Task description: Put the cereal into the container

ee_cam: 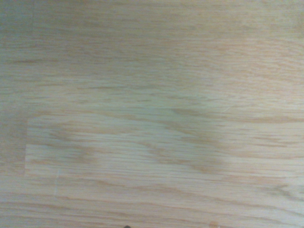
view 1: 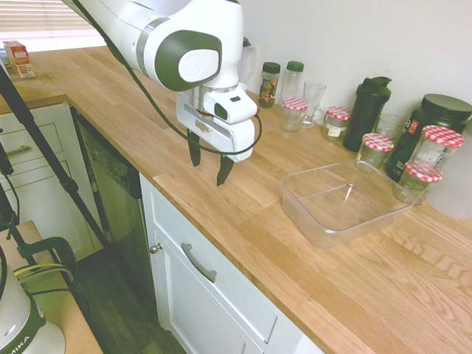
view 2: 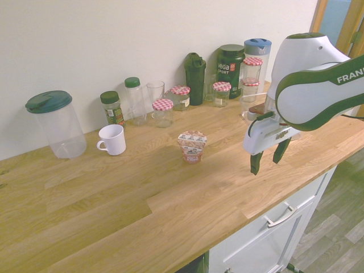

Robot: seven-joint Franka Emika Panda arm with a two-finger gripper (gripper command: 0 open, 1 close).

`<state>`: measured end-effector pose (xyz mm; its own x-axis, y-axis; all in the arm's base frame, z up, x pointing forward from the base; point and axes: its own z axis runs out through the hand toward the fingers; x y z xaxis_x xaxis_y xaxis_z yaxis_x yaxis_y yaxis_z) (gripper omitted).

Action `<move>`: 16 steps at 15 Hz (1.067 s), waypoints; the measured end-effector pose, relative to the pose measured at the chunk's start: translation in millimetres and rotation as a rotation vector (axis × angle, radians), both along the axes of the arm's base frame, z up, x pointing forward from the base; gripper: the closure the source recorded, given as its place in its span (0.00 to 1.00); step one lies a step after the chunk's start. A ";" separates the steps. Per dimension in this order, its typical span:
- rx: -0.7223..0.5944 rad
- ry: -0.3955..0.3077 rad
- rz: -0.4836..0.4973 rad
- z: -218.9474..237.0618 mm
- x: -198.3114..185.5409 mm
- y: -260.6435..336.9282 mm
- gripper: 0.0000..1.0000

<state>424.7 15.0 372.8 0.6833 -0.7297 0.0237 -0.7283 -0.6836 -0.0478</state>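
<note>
Gripper [view 2: 267, 156] hanging above bare counter [view 2: 170, 210], fingers spread apart, nothing held. Cereal [view 2: 192, 147] standing upright on the counter, apart from the gripper, near the white mug [view 2: 111, 139], not visible in the first exterior view, likely hidden behind the arm. Container [view 1: 343, 200] on the far side of the gripper from the cereal, clear, apparently empty, just in front of the jars with red-checked lids [view 1: 431, 151]. Risks, as judgement: small light cup easily tipped or shoved by one finger landing before the other; thin walls crushed under a hard squeeze; foil top offering no purchase for a grasp from above if taken too high. Carry path crossing over to the container, so a low pass could catch its rim and slide it into the jars. Wrist view showing only wood grain, no help for aiming yet.
</note>
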 end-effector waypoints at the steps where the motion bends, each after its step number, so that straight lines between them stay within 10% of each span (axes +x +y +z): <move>1: 0.000 0.005 -0.003 -0.9 -0.2 0.0 0.00; 16: 0.012 -0.276 0.124 -14.5 113.0 92.8 0.00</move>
